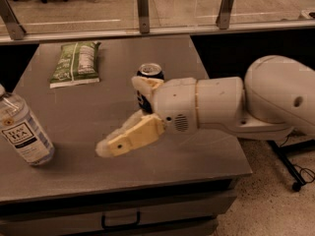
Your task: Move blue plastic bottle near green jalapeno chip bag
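- The cream-coloured two-finger gripper hangs over the middle of the grey flat-topped table. It reaches in from 3 o'clock on a bulky white robot arm.
- Its fingers are spread apart and grasp nothing. One short finger points toward 11 o'clock. The longer one slants down toward 8 o'clock, low over the tabletop.
- The clear, faintly bluish plastic bottle with a white "TEAS' TEA" label stands at the table's left edge, at about 9 o'clock from the gripper and apart from it. Its top runs out of view at the left.
- The flat, crinkly green chip bag with white print lies at the far left of the table, at roughly 11 o'clock from the gripper. From the bottle it is at 1 o'clock and well apart.
- A short dark-blue soda can stands upright just behind the gripper's short finger, which hides its lower part.
- A dark drawer handle shows on the table's front, at 6 o'clock.
- Beyond the far edge, at 12 o'clock, a glass barrier with metal posts runs across.
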Controlling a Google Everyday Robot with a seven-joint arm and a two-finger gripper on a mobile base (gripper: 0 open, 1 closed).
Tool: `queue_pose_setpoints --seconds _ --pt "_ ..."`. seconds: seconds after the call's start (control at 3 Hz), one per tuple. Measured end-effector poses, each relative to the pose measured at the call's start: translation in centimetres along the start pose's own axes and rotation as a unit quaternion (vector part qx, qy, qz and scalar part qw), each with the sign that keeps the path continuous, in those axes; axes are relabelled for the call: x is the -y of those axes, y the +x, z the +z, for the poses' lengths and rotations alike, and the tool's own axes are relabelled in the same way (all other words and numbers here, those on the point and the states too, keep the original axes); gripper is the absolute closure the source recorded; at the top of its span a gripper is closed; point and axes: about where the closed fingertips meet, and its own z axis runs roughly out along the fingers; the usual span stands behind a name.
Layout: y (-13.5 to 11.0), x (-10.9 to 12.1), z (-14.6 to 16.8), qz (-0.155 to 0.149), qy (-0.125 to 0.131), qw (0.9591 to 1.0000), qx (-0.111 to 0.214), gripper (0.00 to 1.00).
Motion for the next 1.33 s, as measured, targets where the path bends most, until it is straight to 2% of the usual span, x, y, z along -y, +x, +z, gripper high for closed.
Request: queue_pose_setpoints --seconds 0.33,0.67,1.0,1.33 --pt "0.0 -0.7 5.5 -0.014 0.018 0.9997 -0.007 0.0" --pt "-1.2 -1.2 11.8 -0.034 0.062 0.9973 -0.017 0.0" --pt "-1.3 -1.0 11.8 -0.036 0.067 0.997 -0.017 0.0" --pt "-0.7 -2.0 13.4 -0.032 0.073 0.9967 -0.014 0.0"
